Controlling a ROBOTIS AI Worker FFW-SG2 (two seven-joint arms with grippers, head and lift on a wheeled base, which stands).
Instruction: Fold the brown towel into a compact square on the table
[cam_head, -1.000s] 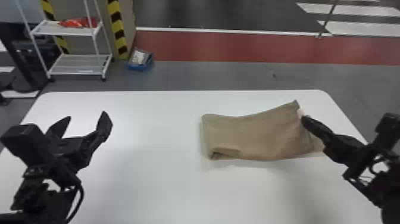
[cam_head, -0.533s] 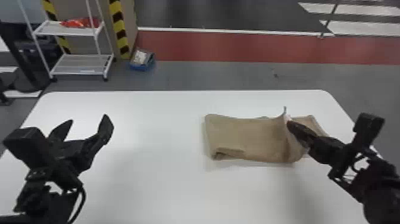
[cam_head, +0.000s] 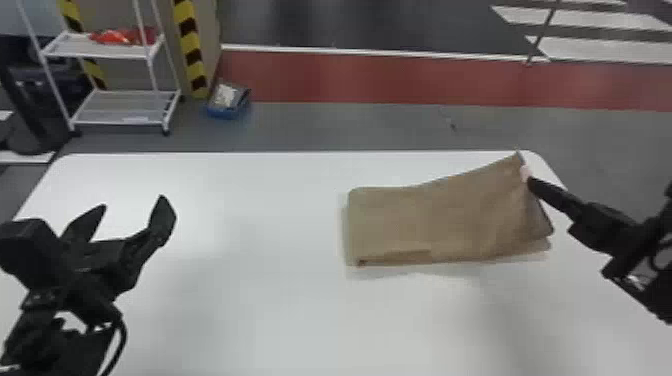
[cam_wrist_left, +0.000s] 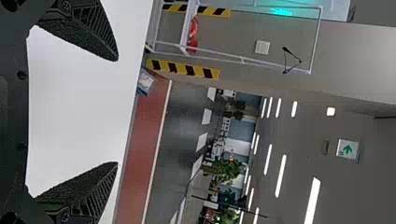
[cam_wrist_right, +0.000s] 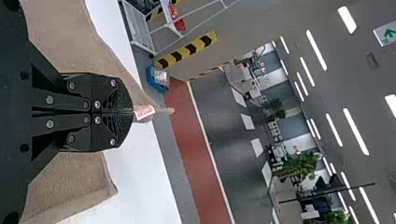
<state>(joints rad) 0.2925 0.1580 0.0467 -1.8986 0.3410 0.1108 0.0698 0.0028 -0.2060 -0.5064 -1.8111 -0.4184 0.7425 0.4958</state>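
While resting on the white table (cam_head: 260, 310), lifted at one end.
Seen as a folded brown towel (cam_head: 430, 220) on the table's right half, pinched up by the right gripper (cam_head: 530, 184), fingers pressed together; with left gripper (cam_head: 132, 204) over the table's left half, fingers spread.

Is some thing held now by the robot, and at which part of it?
Yes: the right hand pinches the brown towel at its raised far right corner, beside the small label.
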